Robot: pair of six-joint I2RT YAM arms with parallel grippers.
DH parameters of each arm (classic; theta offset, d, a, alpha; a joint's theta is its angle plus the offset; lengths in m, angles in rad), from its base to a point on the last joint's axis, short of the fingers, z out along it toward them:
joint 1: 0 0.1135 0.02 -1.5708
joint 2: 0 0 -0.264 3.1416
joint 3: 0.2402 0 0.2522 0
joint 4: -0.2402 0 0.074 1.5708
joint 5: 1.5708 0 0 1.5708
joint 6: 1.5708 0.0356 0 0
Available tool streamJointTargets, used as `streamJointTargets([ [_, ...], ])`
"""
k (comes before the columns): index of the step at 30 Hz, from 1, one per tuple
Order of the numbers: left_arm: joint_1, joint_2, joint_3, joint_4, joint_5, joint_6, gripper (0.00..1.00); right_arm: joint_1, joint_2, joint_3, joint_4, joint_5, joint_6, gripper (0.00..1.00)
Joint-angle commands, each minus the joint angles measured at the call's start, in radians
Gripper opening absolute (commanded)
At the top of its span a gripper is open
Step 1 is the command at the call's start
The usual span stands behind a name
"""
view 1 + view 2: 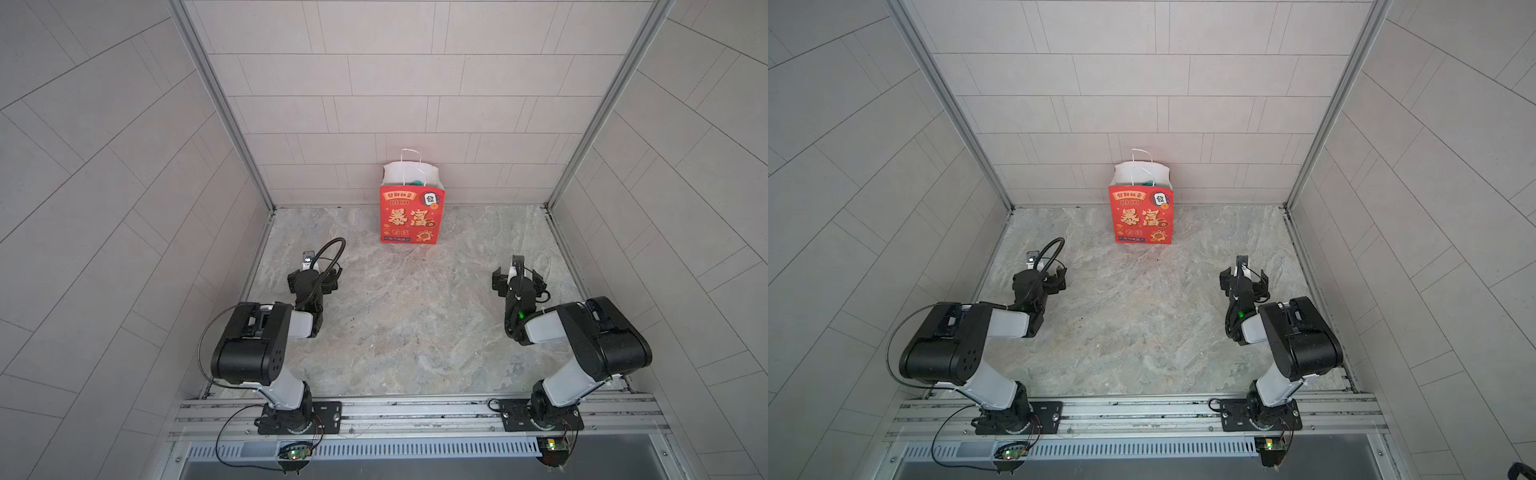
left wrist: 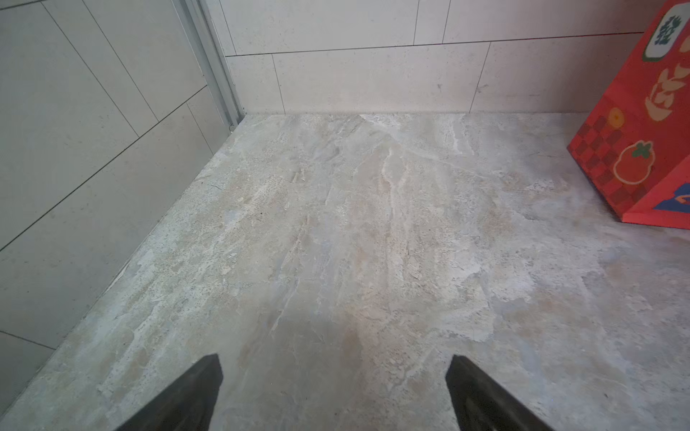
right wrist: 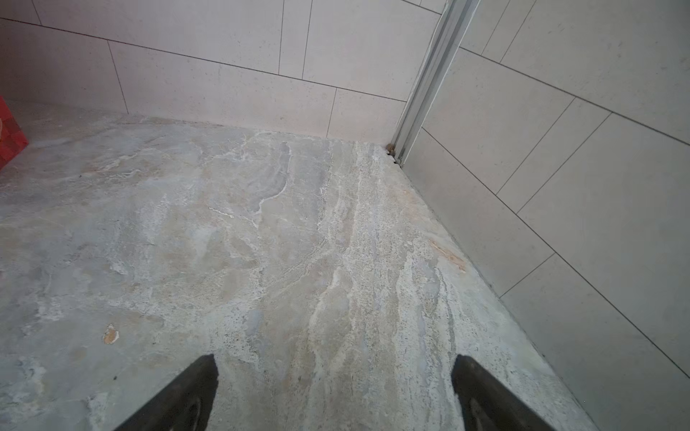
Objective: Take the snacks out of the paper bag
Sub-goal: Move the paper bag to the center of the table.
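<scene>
Top views both show the paper bag (image 1: 411, 216) (image 1: 1142, 218) standing upright at the far edge of the tabletop (image 1: 407, 324), its back a little short of the tiled back wall (image 1: 415, 104), roughly midway between the side walls. Red printed face toward the arms, mouth open upward, white lining showing. White cord handles (image 1: 410, 162): one sticks up above the rim, one droops into the mouth. Only snack I can make out is a teal packet (image 1: 417, 182) (image 1: 1147, 182) just inside the mouth, mostly hidden by the front panel. Can't tell what else is in there.

Left gripper (image 1: 314, 277) (image 2: 335, 358): jaws spread wide, nothing held. Left wrist view shows only bare tabletop in the gap. It sits low over the table on the left side, well apart from the bag; the bag's lower corner (image 2: 634, 130) shows at the edge of that view.

Right gripper (image 1: 517, 277) (image 3: 336, 356): same story — jaws wide apart and empty, bare stone between the fingertips. It's on the right side, also well apart from the bag; only a red sliver of the bag (image 3: 11, 130) is visible in the right wrist view.

Both arms are folded over their bases on the front rail (image 1: 415, 409), grippers pointing toward the back wall. Bag is farther back, between the two — neither touches it.
</scene>
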State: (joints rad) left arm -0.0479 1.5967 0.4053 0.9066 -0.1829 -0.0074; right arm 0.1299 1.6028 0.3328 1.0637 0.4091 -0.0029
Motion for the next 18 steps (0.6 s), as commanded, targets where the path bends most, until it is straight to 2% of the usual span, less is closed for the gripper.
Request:
streamJointTargets([
  [1, 0.002, -0.011, -0.002, 0.002, 0.005, 0.000, 1.00, -0.002, -0.006, 0.003, -0.005, 0.019, 0.005, 0.99],
  [18, 0.004, -0.010, 0.001, -0.004, 0.011, -0.003, 1.00, -0.002, -0.004, 0.003, 0.000, 0.019, 0.004, 0.99],
])
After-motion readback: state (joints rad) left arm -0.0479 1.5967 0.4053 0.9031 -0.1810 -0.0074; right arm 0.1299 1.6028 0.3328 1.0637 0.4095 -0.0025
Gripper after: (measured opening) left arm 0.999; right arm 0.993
